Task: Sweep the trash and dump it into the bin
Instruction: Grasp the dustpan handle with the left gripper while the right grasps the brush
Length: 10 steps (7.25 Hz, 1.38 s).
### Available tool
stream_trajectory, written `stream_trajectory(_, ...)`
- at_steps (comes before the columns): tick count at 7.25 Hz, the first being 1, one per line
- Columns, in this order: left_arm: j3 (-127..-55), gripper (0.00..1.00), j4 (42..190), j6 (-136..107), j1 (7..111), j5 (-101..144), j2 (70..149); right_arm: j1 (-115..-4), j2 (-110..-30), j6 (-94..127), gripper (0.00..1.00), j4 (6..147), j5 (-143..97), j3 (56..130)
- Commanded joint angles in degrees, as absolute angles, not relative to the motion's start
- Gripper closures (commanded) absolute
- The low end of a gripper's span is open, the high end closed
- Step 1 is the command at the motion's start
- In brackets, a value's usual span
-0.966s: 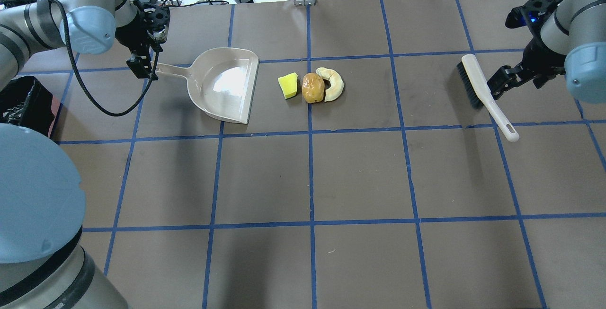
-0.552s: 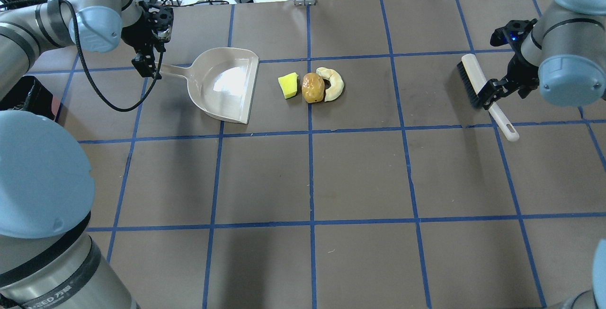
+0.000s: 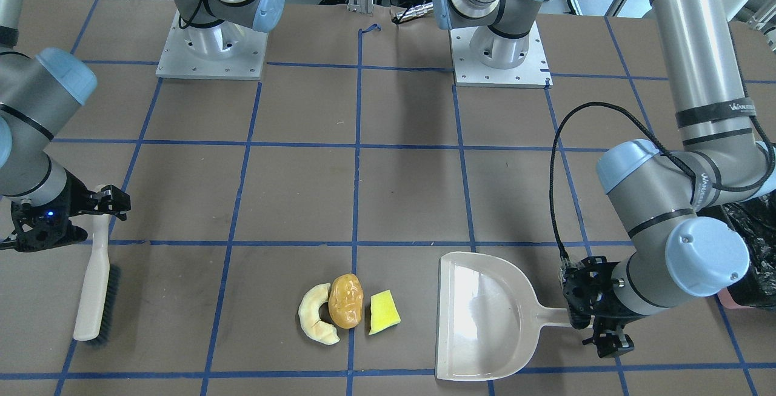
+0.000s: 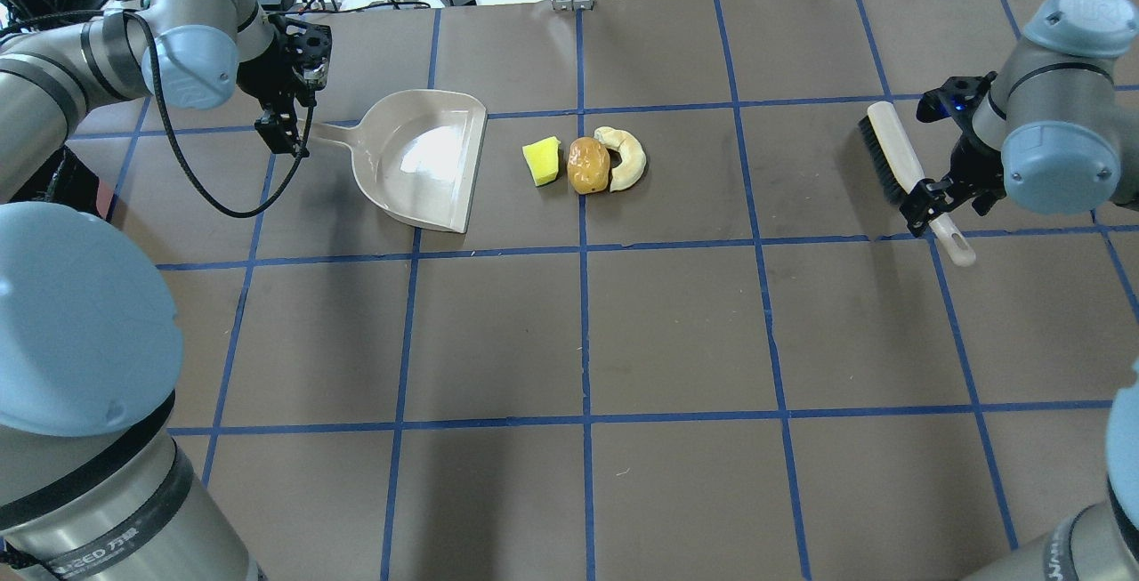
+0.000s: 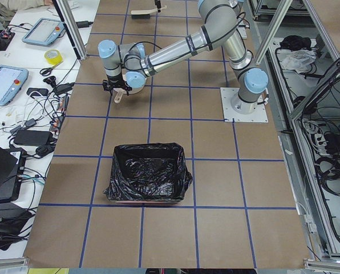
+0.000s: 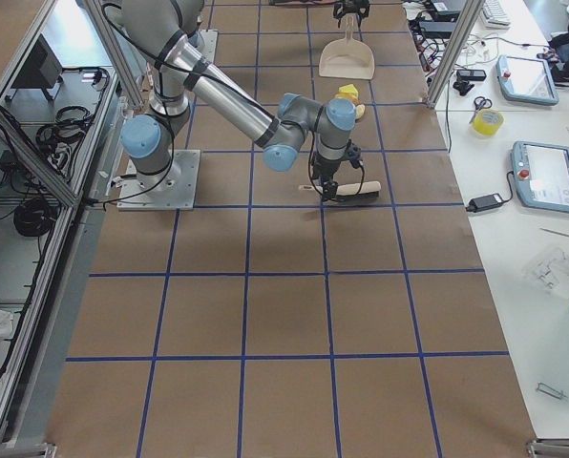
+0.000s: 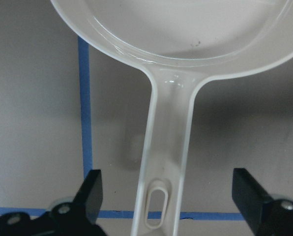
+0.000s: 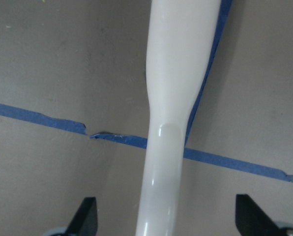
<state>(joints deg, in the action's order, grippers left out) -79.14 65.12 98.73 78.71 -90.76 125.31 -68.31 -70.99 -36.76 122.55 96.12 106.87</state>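
Overhead arrangement, read from the robot's left to its right. The bin, lined with a crinkly black bag, stood on the brown, blue-gridded worktop at the robot's left end, well apart from the other items. The left gripper was spread wide, its two fingers straddling the end of the dustpan handle without touching it. The beige dustpan lay flat with its open mouth turned toward the trash. The three pieces of trash lay in a tight row near that mouth, at the worktop's far middle: a yellow-green wedge nearest the dustpan, then a glossy golden-brown lump, then a cream crescent slice curled against the lump. Well apart to the right lay a white hand brush with dark bristles. The right gripper was likewise spread wide, its fingers on either side of the brush handle, clear of it.
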Motion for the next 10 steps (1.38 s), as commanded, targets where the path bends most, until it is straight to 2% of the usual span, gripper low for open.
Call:
stream_trajectory(1, -79.97, 0.06, 64.43, 98.70, 78.23, -90.70, 125.77, -67.85, -70.66, -37.00, 0.13, 122.35, 96.68, 106.96)
stream_trajectory(2, -80.24, 0.06, 64.08, 98.79, 77.44, -90.70, 125.86, -67.85, -70.66, -36.39, 0.45, 122.26, 96.59, 106.96)
stream_trajectory(3, -80.24, 0.09, 63.99, 98.96, 77.08, -90.18, 125.86, -67.85, -70.75, -36.30, 0.61, 122.08, 96.07, 106.88)
stream_trajectory(5, -79.98, 0.26, 63.98, 99.32, 77.08, -90.09, 125.95, -68.03, -70.66, -36.47, 0.60, 122.25, 95.54, 106.70)
stream_trajectory(6, -80.07, 0.36, 63.98, 99.40, 77.08, -90.09, 125.95, -68.03, -70.66, -36.47, 0.69, 122.26, 95.36, 106.70)
stream_trajectory(7, -79.46, 0.40, 63.98, 99.40, 77.34, -90.09, 126.03, -68.03, -70.66, -36.47, 0.96, 122.17, 95.45, 106.70)
stream_trajectory(8, -79.45, 0.40, 63.98, 99.40, 77.43, -90.09, 126.04, -68.03, -70.75, -36.39, 1.00, 121.99, 94.67, 106.70)
stream_trajectory(10, -79.63, 0.40, 63.98, 99.40, 77.61, -90.00, 126.12, -68.46, -71.54, -35.17, 1.00, 118.83, 93.96, 105.30)
